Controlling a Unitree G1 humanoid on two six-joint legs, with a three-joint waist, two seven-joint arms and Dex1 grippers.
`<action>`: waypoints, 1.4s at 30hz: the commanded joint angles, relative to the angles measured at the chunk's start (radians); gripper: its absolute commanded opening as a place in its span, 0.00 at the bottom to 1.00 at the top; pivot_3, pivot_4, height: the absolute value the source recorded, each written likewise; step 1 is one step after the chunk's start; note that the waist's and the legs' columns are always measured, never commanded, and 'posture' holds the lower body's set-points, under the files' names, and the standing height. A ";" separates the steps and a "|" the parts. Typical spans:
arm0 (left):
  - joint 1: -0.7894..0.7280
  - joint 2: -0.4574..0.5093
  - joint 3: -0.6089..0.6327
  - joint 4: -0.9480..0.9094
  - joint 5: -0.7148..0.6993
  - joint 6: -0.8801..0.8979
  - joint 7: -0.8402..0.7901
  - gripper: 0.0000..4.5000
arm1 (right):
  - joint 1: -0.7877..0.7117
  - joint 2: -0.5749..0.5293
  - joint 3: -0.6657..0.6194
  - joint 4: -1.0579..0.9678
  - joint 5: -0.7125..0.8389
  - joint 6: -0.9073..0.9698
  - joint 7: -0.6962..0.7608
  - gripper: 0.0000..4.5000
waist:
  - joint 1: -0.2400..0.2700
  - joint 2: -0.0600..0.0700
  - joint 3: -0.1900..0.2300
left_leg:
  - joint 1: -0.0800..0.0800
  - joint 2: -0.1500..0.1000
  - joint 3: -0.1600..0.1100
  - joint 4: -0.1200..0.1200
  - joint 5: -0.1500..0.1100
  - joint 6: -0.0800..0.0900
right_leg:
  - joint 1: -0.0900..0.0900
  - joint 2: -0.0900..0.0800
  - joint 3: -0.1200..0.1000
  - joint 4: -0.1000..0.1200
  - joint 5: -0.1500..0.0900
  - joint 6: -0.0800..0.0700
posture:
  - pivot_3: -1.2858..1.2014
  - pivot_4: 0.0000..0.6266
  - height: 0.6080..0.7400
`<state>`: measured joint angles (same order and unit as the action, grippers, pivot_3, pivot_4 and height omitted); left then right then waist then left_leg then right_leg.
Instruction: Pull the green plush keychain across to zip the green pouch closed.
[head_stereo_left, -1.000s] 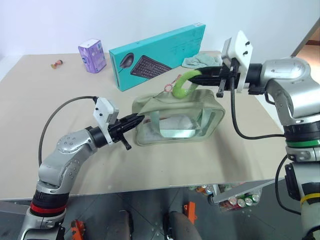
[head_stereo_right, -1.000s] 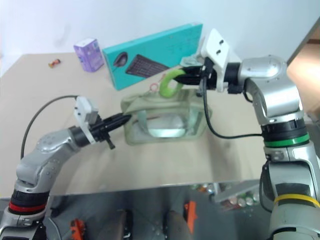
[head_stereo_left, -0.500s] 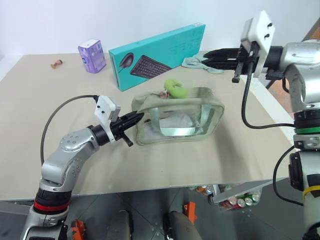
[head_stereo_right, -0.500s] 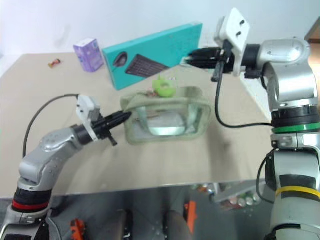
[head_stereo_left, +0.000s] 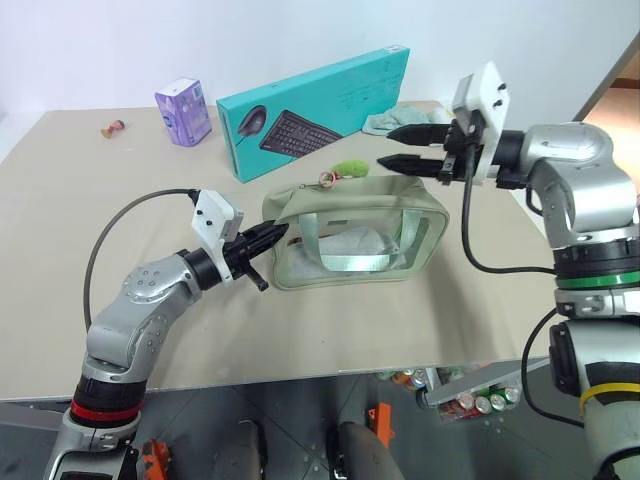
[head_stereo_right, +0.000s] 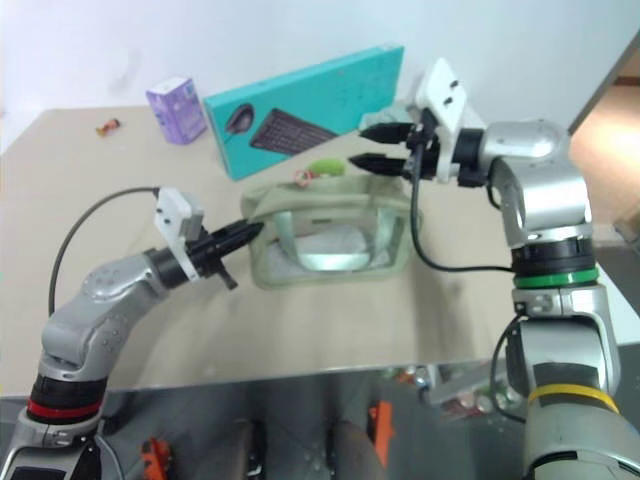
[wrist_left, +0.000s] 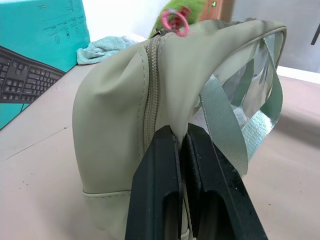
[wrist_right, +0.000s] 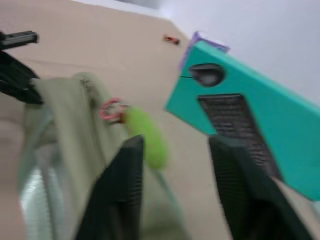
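Since a second ago the right hand has let go of the green plush keychain — its fingers now stand apart, empty, just above the far right end of the green pouch. Freed, the keychain has dropped and lies on the pouch's top edge near its middle, pink ring toward the left end. At that left end the left hand is pinched shut on the fabric beside the zipper. Underneath is a plain beige worktop, backed by a bare pale wall. Toward the far edge a teal keyboard box leans up on its long side, printed with a black keyboard and mouse; its small lettering cannot be read. A purple carton stands left of it, a pale teal cloth lies right of it — and a tiny red-and-yellow object sits far left.
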<state>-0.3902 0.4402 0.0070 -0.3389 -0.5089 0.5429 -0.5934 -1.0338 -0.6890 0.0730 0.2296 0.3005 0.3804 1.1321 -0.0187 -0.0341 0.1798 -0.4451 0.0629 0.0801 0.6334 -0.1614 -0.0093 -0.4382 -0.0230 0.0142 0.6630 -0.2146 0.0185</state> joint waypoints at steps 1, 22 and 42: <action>0.019 -0.008 -0.019 -0.036 0.011 0.002 0.009 0.00 | 0.003 0.031 -0.005 -0.122 0.021 0.000 -0.013 0.80 | 0.000 0.000 0.000 | 0.000 0.000 0.000 0.000 0.000 0.000 | 0.000 0.000 0.000 0.000 0.000 0.000 | 0.52 0.24 1.00; 0.118 0.037 -0.010 -0.148 -0.028 0.052 -0.002 0.00 | -0.341 0.191 0.074 0.736 -0.255 -0.558 0.052 0.99 | -0.002 0.000 0.000 | 0.000 0.000 0.003 -0.001 0.001 0.001 | 0.000 0.000 0.000 0.000 -0.001 -0.004 | 0.52 0.24 1.00; 0.077 0.020 -0.014 -0.134 -0.016 0.055 0.012 0.00 | -0.168 0.166 0.114 0.482 -0.245 -0.410 0.330 0.99 | 0.000 0.000 0.000 | 0.001 0.000 0.002 -0.001 0.001 0.001 | 0.001 0.000 -0.001 0.000 -0.001 -0.003 | 0.52 0.24 1.00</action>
<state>-0.3028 0.4588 0.0065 -0.4790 -0.5283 0.5887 -0.5807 -1.2080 -0.5247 0.1822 0.7441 0.0568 -0.0311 1.4496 -0.0189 -0.0341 0.1797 -0.4446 0.0628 0.0816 0.6329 -0.1608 -0.0084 -0.4374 -0.0228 0.0131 0.6631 -0.2154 0.0152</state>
